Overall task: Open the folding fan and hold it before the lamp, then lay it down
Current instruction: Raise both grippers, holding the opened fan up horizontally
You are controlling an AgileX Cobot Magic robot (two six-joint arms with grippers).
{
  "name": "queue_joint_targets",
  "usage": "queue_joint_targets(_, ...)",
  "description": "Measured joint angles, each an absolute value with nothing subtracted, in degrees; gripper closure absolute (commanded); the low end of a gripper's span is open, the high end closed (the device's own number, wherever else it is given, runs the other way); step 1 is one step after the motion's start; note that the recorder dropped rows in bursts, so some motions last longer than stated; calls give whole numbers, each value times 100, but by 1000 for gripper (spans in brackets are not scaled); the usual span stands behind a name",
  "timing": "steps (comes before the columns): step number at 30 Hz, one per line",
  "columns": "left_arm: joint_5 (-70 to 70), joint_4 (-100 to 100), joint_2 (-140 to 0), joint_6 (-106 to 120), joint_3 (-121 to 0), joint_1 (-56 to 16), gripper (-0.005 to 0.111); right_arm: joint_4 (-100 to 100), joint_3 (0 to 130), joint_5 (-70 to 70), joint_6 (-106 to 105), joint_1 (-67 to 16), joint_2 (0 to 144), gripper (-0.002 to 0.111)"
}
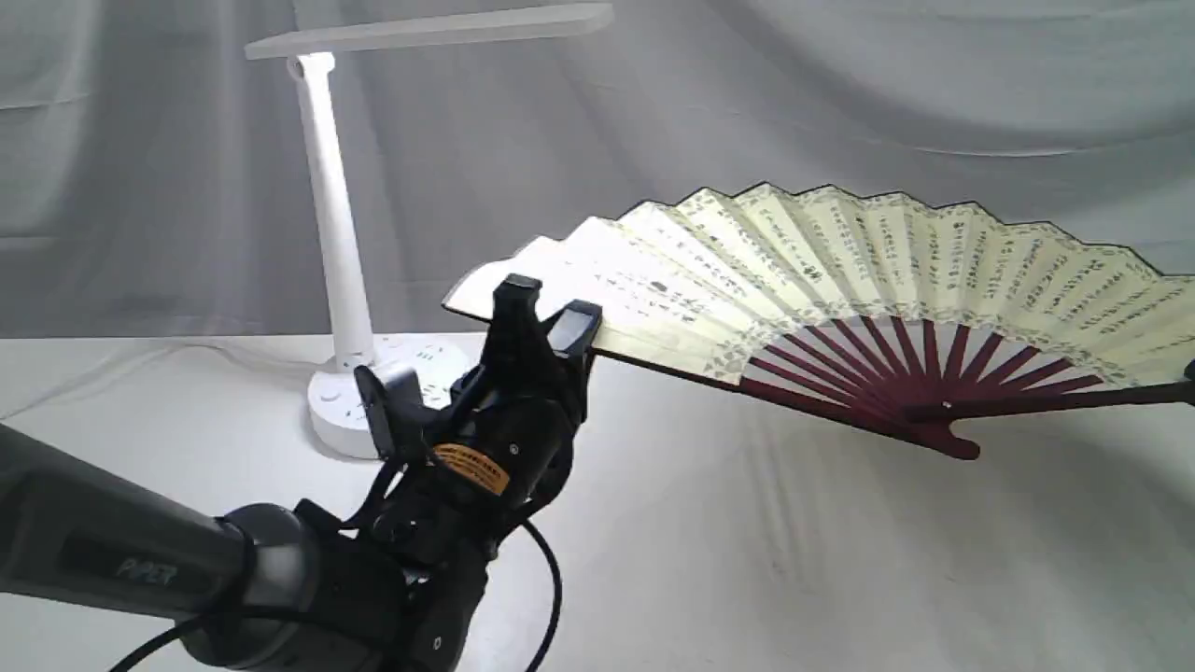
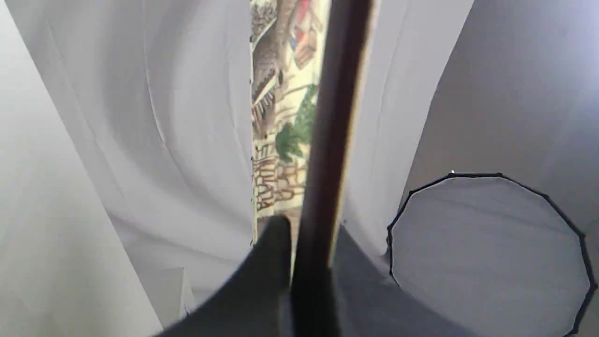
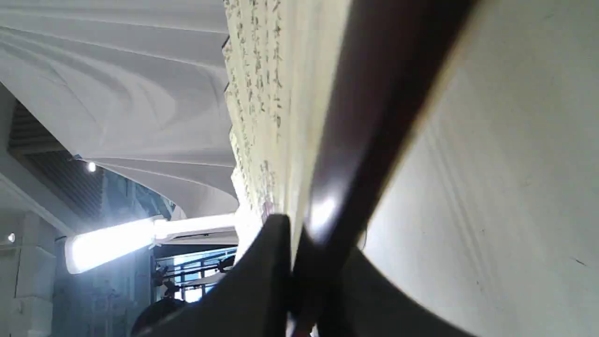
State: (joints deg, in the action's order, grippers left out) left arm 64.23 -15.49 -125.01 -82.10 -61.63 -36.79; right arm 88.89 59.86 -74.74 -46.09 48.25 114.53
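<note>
Though spread nearly full, folding fan [image 1: 840, 271] held in the air above counter [image 1: 747, 560], to the right of lamp [image 1: 336, 233] in exterior view, calligraphy side toward that camera. Pivot lowest, maroon ribs raying upward into cream leaf. Left gripper [image 1: 546, 306] clamped tight on left guard at outer end of leaf, close in front of lamp base. Right gripper [image 3: 309, 238] pinched on right guard, dark wood squeezed between jaws. Painted landscape on reverse side, seen from left wrist view. Lamp upright on counter, flat head higher than fan's left tip.
</note>
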Motion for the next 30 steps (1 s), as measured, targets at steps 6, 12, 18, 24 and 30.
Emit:
queue_joint_targets(6, 6423, -1588, -12501, -8196, -6163, -3679, 107, 8889, 5986, -7474, -4609, 4825, 11453, 108)
queue_joint_targets(12, 6388, -1787, -12340, -8185, -6001, -3715, 107, 8982, 5984, -7474, -4609, 4761, 11453, 108)
queue_joint_targets(18, 6366, -2246, -12048, -8186, -5640, -3721, 107, 9286, 5974, -7474, -4691, 4391, 11453, 108)
queue_joint_targets(24, 6366, -2590, -11717, -8163, -5301, -3651, 107, 9625, 5974, -7474, -4791, 3979, 11453, 108)
queue_joint_targets(30, 6377, -2935, -11324, -8122, -4928, -3585, 107, 10035, 5974, -7452, -4899, 3543, 11438, 108)
